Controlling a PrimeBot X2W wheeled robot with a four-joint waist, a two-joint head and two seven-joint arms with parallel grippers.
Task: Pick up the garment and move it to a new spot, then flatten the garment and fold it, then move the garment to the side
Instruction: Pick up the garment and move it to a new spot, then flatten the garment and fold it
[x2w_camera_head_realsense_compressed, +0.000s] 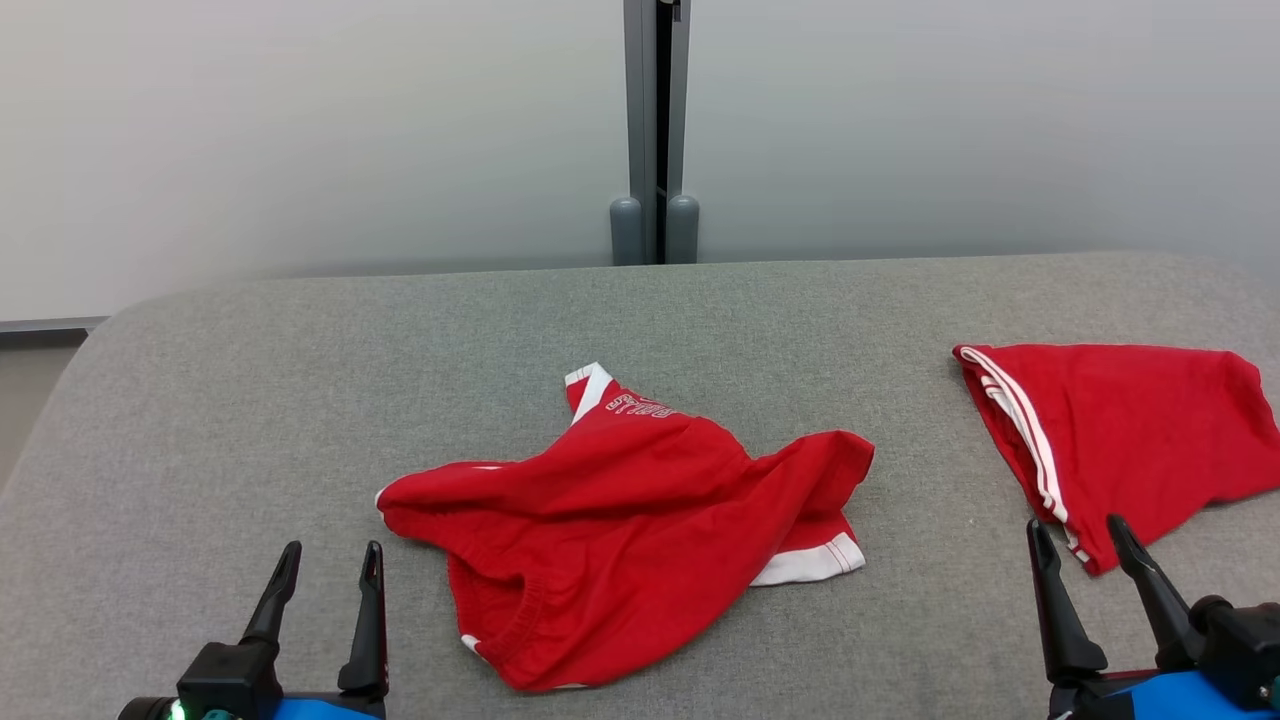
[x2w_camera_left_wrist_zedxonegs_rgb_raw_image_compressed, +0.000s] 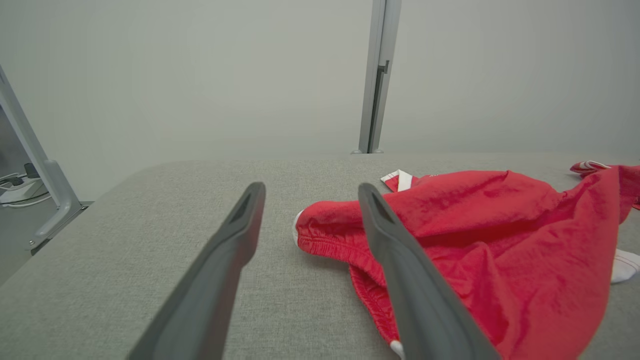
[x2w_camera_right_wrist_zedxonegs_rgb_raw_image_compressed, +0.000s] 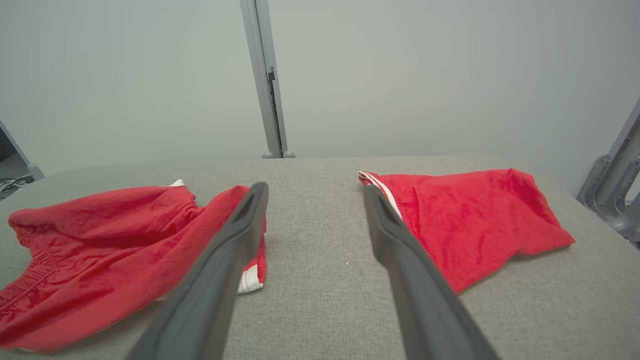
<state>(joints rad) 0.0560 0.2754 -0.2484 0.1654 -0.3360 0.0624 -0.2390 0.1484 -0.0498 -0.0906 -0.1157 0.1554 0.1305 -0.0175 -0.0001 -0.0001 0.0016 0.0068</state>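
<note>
Left claw: my left claw (x2w_camera_head_realsense_compressed: 332, 550) is released, fingers spread, nothing between them. It hovers at the near left, just short of the cloth.
Right claw: my right claw (x2w_camera_head_realsense_compressed: 1078, 525) is likewise released and empty at the near right, tips close by the near corner of the folded garment (x2w_camera_head_realsense_compressed: 1140, 430).
Task's thing: the crumpled garment (x2w_camera_head_realsense_compressed: 620, 520), red shorts by the look, lies bunched mid-counter (x2w_camera_head_realsense_compressed: 250, 400), between my two claws and well apart from the folded one at the far right.
Lie of the cloth: waistband (x2w_camera_head_realsense_compressed: 500, 610) gathered at the near left. A white cuff (x2w_camera_head_realsense_compressed: 812, 562) peeks out at the near right, and a second trimmed corner points to the far side.
Step in hand: I judge it the first pick-up; nothing is lifted yet.
How to do it well: take the waistband with the left claw, since the thick elastic edge should give a firm bite. Come down astride a raised ridge, not a flat patch, and clench only once cloth sits between the fingers. The right claw takes the cuff side, so the piece hangs open rather than balled.
Watch for: the right claw snagging the folded garment as it crosses, or pinching too many layers, which would make flattening harder.
Set-down: the bare counter at the far left looks roomy enough.
</note>
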